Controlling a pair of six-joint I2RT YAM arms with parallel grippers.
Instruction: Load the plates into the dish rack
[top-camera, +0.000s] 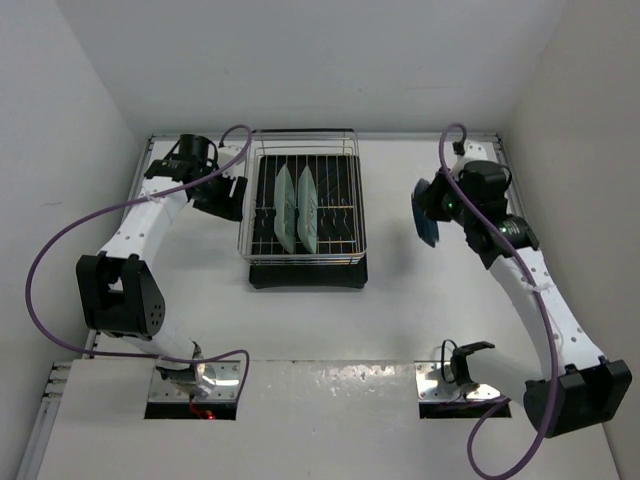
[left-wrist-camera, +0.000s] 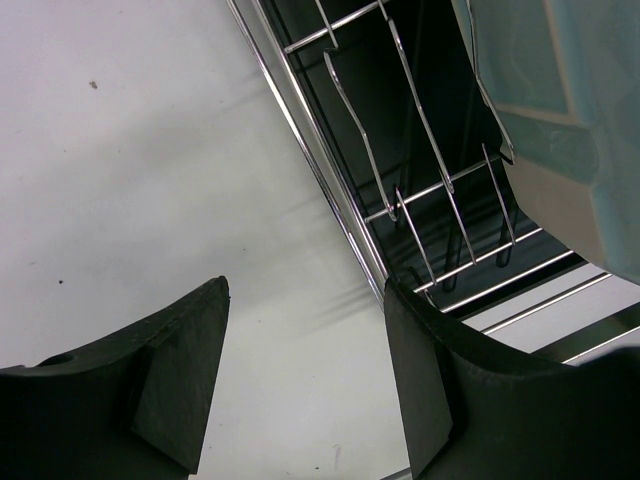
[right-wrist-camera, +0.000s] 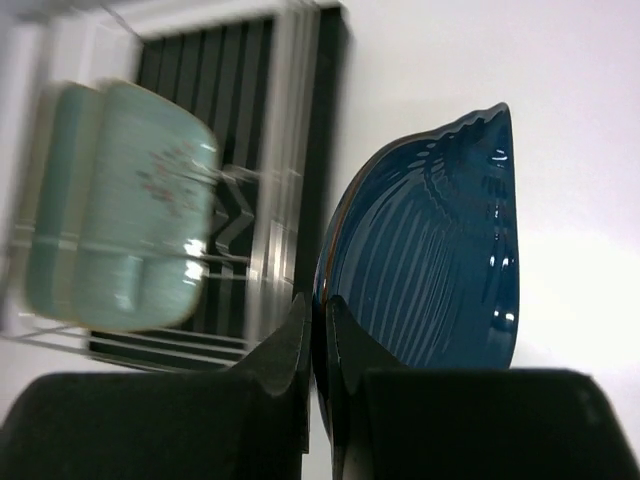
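Clamped narrow on the bottom rim of the dark blue rounded-triangular ribbed plate (right-wrist-camera: 430, 250) with the right gripper (right-wrist-camera: 318, 325), plate upright on edge and clear of the white counter (top-camera: 400, 300). Probably glazed ceramic: stiff, slick, light enough for one gripper, but easy to chip. Best held deep across the rim, as here, never by the thin pointed tip. Ahead and to the left of that gripper, well apart from the blue plate: the square chrome wire dish rack (top-camera: 303, 257) on its black tray base (top-camera: 305, 278). Standing on edge between the rack's bars: two pale mint-green rounded-rectangular plates (top-camera: 308, 210), side by side, seemingly leaning a little. Free slots beside them, on the side nearer the right gripper. Spread wide and holding nothing: the left gripper (left-wrist-camera: 305, 290), just beside the rack's outer wire, one mint plate up and to the right of its fingers. Calls for gentle lowering between bars, to spare the plate a knock on wire or on its neighbour.
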